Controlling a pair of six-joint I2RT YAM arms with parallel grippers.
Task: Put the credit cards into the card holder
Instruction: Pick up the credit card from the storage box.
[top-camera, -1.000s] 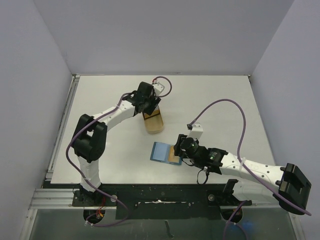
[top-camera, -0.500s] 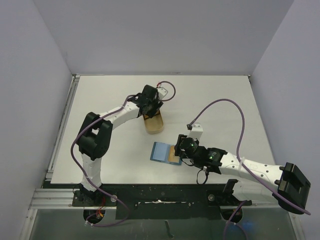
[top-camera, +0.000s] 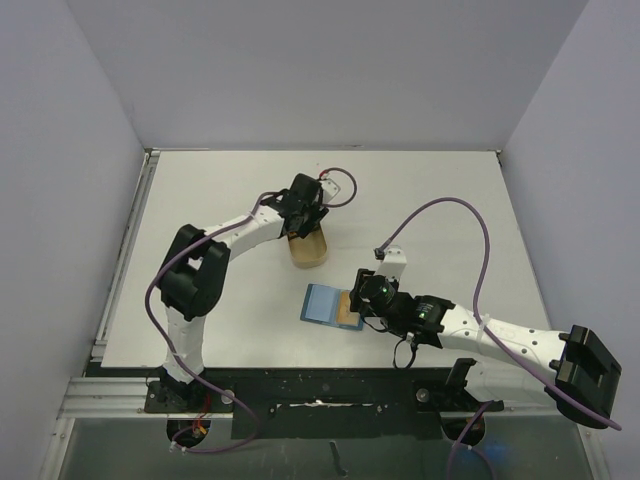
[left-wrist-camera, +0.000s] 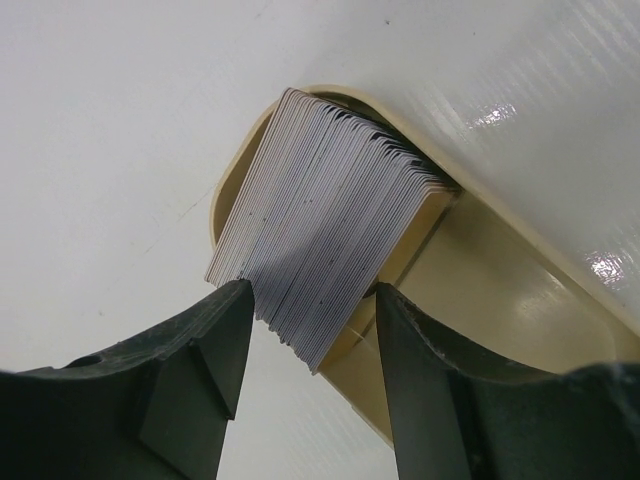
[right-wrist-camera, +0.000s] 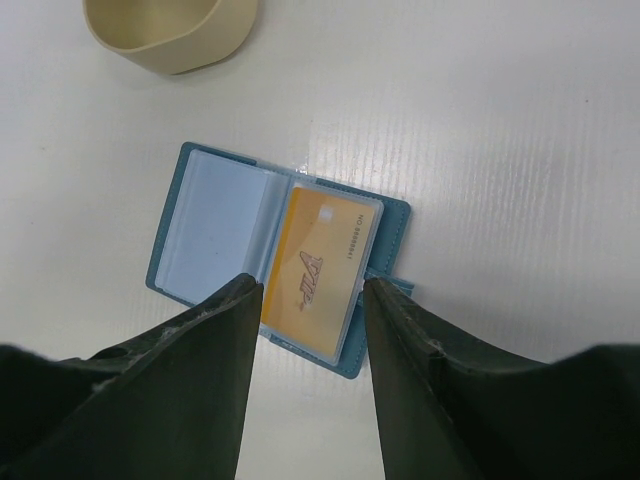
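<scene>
Left tool (left-wrist-camera: 312, 293) is low over the tray (left-wrist-camera: 480, 270), jaws apart with the near corner of the cards (left-wrist-camera: 330, 210) between them. Touching or just clear? Hard to call, so no word on a grip. The tray's near end is cut off behind its fingers, and the cards show only grey-white edges, fanned in a leaning stack. Right tool (right-wrist-camera: 310, 285) hangs wide and empty above the holder (right-wrist-camera: 215, 225), which lies open just ahead of its tips. An orange card (right-wrist-camera: 320, 270) sits in the pocket nearer the tool, its print too small to read. From above, that tool hides the holder's right edge. White glossy worktop (right-wrist-camera: 500, 150), plain pale walls (top-camera: 330, 70) on three sides.
</scene>
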